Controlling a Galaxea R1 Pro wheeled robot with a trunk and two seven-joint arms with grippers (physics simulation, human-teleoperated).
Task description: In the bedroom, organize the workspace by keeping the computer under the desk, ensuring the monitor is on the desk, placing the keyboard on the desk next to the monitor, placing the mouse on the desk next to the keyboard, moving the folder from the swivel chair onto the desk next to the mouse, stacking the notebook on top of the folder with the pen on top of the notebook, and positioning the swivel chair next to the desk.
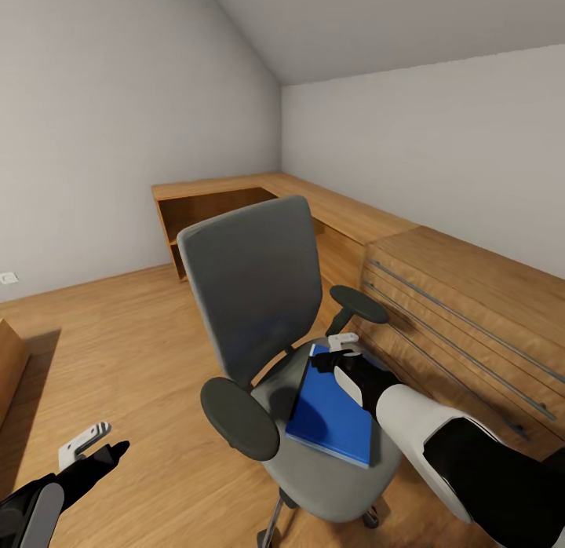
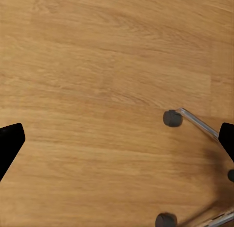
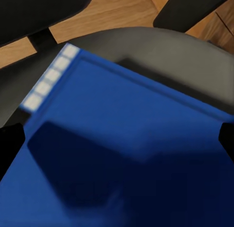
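1. Lying flat on the grey seat of the swivel chair (image 1: 259,297) is the blue folder (image 1: 333,411), its pale page edges facing the seat's front
2. Just above the folder's end nearest the backrest hangs the right gripper (image 1: 339,358); in the right wrist view its dark fingertips (image 3: 9,144) stand wide apart at either side of the blue cover (image 3: 126,159), gripping nothing, and its shadow falls on the folder
3. Well away from the chair, low over the wooden floor (image 1: 141,328), is the left gripper (image 1: 94,450); its fingers are spread too, with nothing between them
4. Under the left gripper, the left wrist view shows a chrome leg and black castors (image 2: 172,118) of the chair's base on the floor boards
5. Behind the chair, a light-wood counter (image 1: 337,206) runs along the wall, and a light-wood drawer chest (image 1: 471,320) stands just beside the chair's armrest (image 1: 359,303)
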